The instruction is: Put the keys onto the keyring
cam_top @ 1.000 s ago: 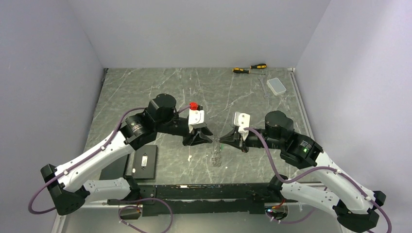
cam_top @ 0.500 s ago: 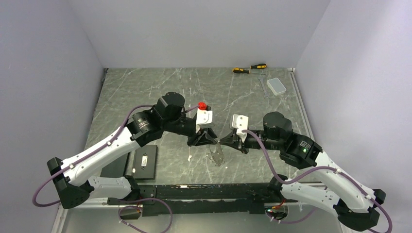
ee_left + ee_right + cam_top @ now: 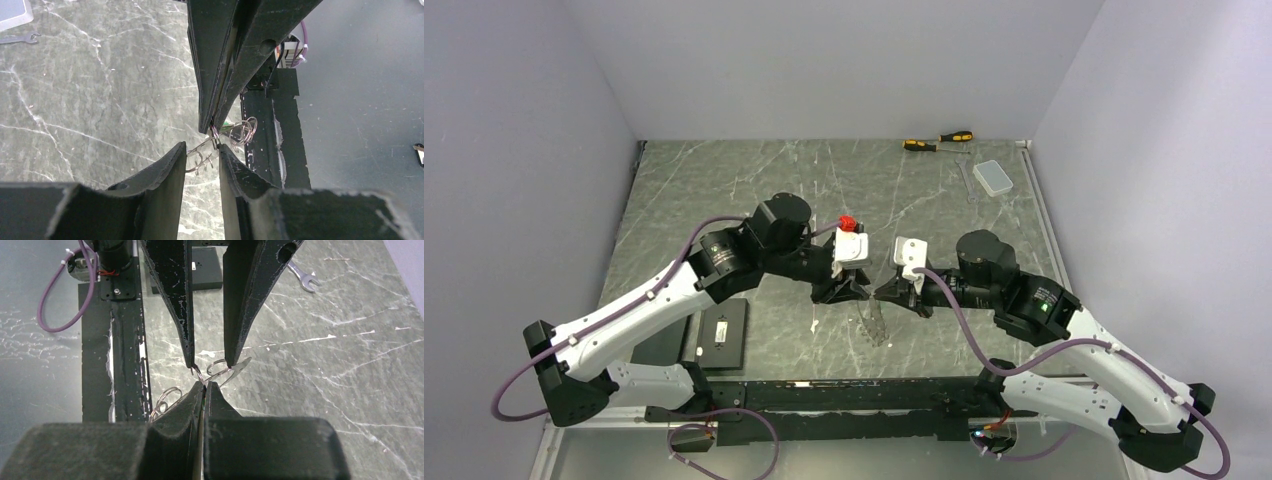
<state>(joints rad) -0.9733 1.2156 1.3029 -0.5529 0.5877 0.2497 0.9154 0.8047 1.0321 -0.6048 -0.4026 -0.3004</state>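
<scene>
1. Top external view, nearest edge: a flat black rectangular box (image 3: 724, 335) lies on the grey marbled table (image 3: 724, 190) beside the left arm, just past the black mounting rail (image 3: 824, 392).
2. At mid-table the left gripper (image 3: 848, 291) and right gripper (image 3: 887, 291) meet tip to tip above the surface. A tangle of thin silver wire loops, the keyring (image 3: 874, 322), hangs beneath them.
3. In the right wrist view, the right gripper's jaws are pressed together on one strand of the keyring, pinching it at their very tips.
4. The left gripper's jaws stand apart. One tip touches the pinched strand and the other sits against a silver wire loop. Nothing looks clamped between them, though contact this fine is hard to read.
5. In the left wrist view, a fleck of green, probably the key's head, shows beside a loop just past the right gripper's tips. More loops dangle between the left fingers (image 3: 172, 170).
6. Progress, as a judgement: the ring is lifted and steadied, and the key hangs among its loops, but whether it is threaded onto the wire cannot be told. The threading step looks under way, not finished.
7. At the far edge lie a silver open-ended wrench (image 3: 967, 185), a clear plastic box (image 3: 994, 178) and two yellow-and-black screwdrivers (image 3: 939, 142), well apart from both grippers.
</scene>
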